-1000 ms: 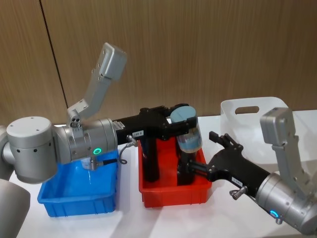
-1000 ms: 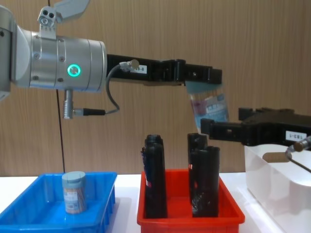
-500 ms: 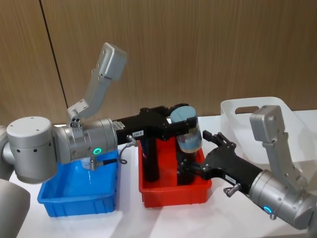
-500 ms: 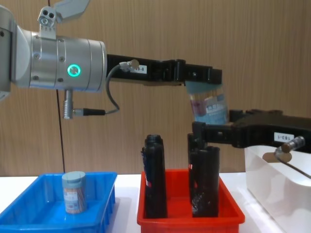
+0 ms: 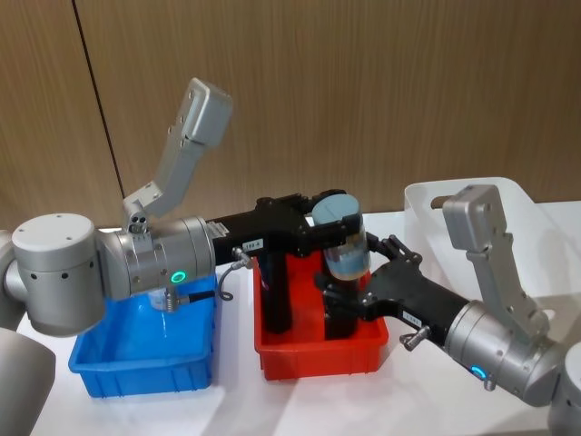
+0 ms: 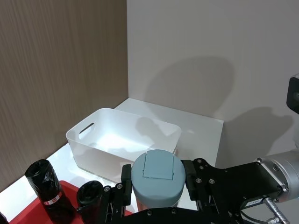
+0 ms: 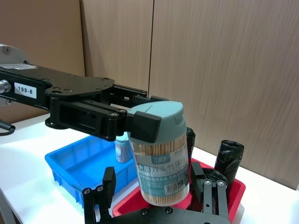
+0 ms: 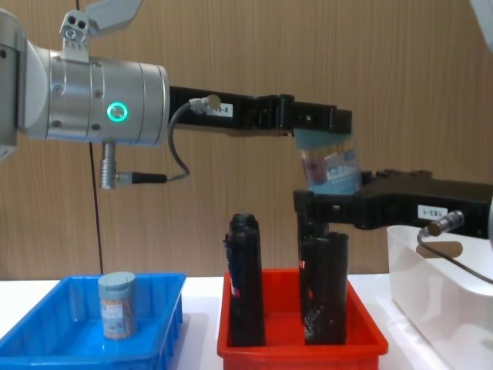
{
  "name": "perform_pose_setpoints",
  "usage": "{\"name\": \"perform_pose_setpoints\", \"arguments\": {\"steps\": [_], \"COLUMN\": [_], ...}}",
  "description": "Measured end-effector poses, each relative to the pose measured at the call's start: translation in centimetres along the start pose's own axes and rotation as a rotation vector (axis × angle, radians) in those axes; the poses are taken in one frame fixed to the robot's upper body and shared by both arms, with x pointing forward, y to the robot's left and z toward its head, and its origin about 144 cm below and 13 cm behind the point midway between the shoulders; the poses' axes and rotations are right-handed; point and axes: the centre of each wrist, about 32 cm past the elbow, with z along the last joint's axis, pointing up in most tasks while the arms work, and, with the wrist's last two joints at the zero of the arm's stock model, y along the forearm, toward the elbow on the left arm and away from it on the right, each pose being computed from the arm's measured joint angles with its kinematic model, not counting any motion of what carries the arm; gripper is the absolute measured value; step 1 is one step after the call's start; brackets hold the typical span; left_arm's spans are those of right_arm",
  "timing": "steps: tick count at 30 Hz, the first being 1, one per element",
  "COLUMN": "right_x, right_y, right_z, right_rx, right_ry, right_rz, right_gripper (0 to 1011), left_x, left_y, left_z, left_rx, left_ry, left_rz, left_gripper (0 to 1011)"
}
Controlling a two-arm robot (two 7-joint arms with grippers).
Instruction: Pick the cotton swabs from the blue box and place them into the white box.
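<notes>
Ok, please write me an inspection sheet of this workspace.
Surface: white table.
Job's things: one clear plastic cotton swab tub with blue-grey lid held in air; a second tub stands in the shallow blue plastic box; tall white plastic box at right.
Clutter: red plastic bin holding tall black tubes.
Grippers: left hand shut on the held tub; right hand open around its lower part.
Cables: grey cable at left wrist.
Surroundings: wooden wall panels.

Brown wood-panelled wall (image 5: 381, 91) with dark seam (image 5: 98, 100) behind white tabletop (image 5: 234, 381)
</notes>
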Motion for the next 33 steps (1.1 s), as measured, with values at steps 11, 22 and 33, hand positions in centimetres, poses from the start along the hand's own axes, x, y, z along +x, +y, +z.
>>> {"name": "perform_pose_setpoints", "arguments": {"steps": [11,22,33], "right_x": [0.2,0.4,0.4], "right_y": [0.9,1.3,1.5], "right_z": [0.3,0.4,0.5], "right_rx": [0.007,0.006,0.006], "right_ry": [-0.011,-0.015,-0.015], "right_rz": [0.009,0.018,0.022], "right_gripper": [952,665,648], "left_x": [0.0,0.0,0.0], "left_y": [0.0,0.0,0.0], "left_z": [0.0,0.0,0.0], "left_rx": [0.0,0.0,-0.001], "left_ry": [0.0,0.0,0.0], "left_rz": [0.0,0.0,0.001], "left_gripper": [669,669,669]}}
